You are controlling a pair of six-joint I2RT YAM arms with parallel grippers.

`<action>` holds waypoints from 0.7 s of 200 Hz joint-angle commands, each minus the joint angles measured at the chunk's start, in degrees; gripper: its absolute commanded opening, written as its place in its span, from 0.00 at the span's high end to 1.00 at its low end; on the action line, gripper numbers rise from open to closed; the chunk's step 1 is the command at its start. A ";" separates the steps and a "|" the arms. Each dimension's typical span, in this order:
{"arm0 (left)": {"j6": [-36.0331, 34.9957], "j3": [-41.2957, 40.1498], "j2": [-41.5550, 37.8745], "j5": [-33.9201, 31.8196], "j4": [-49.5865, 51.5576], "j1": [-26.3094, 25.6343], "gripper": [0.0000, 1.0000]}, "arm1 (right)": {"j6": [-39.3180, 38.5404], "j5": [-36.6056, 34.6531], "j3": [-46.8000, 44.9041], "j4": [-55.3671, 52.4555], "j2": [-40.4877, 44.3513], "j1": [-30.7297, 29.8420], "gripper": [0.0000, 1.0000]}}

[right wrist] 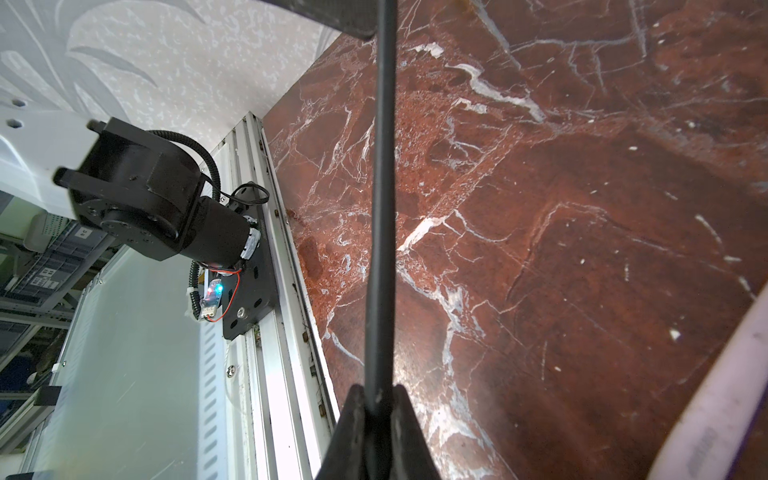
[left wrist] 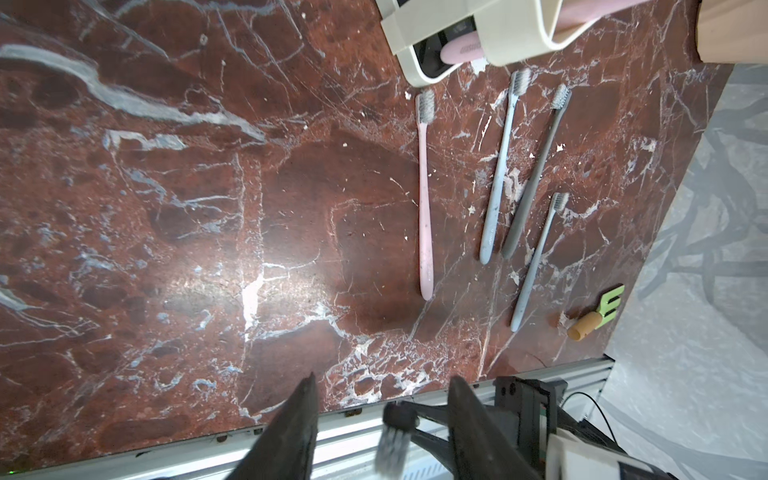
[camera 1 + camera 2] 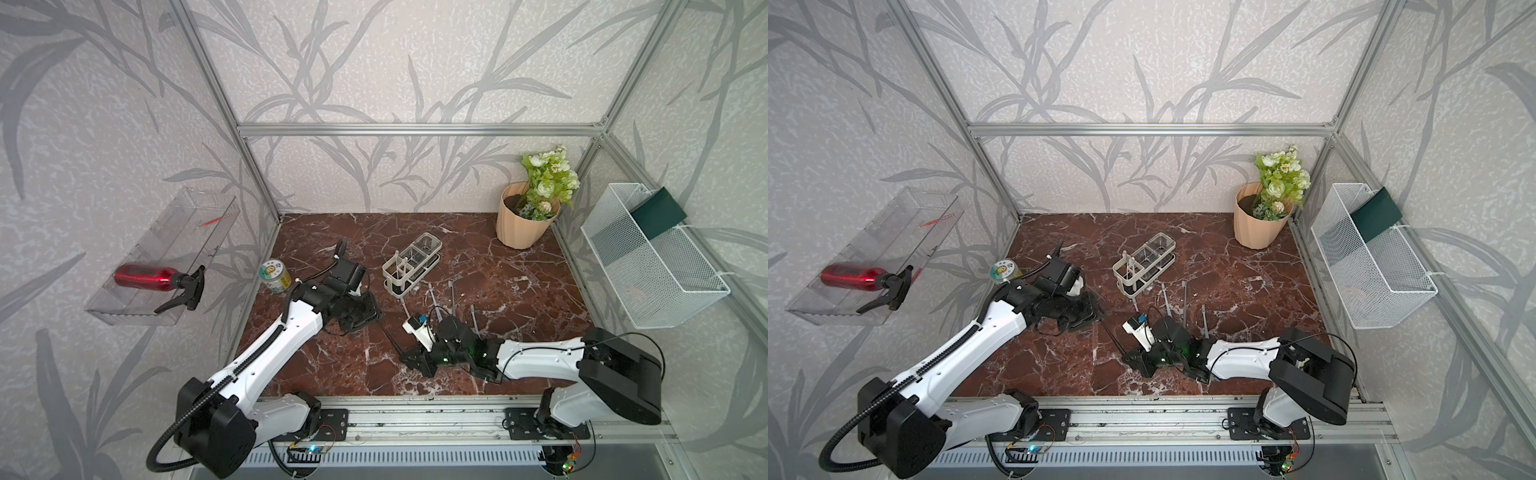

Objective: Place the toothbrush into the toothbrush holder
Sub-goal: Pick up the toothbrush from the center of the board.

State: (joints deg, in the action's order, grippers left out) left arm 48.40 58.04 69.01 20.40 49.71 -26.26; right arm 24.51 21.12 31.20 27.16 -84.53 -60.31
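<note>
- While the right tool pinches shut on the tail of the black toothbrush, that brush hangs clear of the surface, near-centre, bridging the gap between the two arms.
- Over on the left tool, the jaws are parted and straddle the bristle end. Neither finger looks to be touching it, so no hold there.
- The holder sits mid-surface, farther back than the brush and a little right, apart from it. The brush is not in it, nor over it.
- Pale handles already stand in the holder's near compartment. The far, clear compartments look empty in both top views.
- One pink brush and three grey brushes lie flat on the surface, near and right of the holder.
- Progress, as I judge it: pick-up done, delivery not. The brush is off the surface but far from upright.
- Left to do: settle which tool carries it, tip it upright, bring it over an open compartment, lower it, let go.
</note>
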 commanded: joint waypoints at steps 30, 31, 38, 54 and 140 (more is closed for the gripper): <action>-1.77 2.87 0.90 3.50 2.24 1.21 0.57 | -1.12 0.94 -0.18 -0.72 1.12 -0.33 1.00; -1.80 2.87 0.92 3.55 2.23 1.21 0.58 | -1.13 0.94 -0.18 -0.71 1.12 -0.33 1.00; -1.91 2.87 1.12 3.88 2.15 1.39 0.59 | -1.07 1.02 -0.18 -0.68 1.04 -0.33 1.00; -2.01 2.40 1.45 4.58 1.87 1.54 0.64 | -1.13 0.89 -0.11 -0.69 1.12 -0.33 1.00; -2.16 0.33 2.00 5.96 -0.03 2.41 0.82 | -1.37 0.90 -0.44 -0.61 1.80 -0.33 1.00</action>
State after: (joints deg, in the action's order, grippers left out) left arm 46.46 59.09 70.59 25.41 50.11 -24.18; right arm 23.94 21.52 31.20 26.65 -84.31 -60.31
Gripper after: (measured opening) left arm 0.190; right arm 0.125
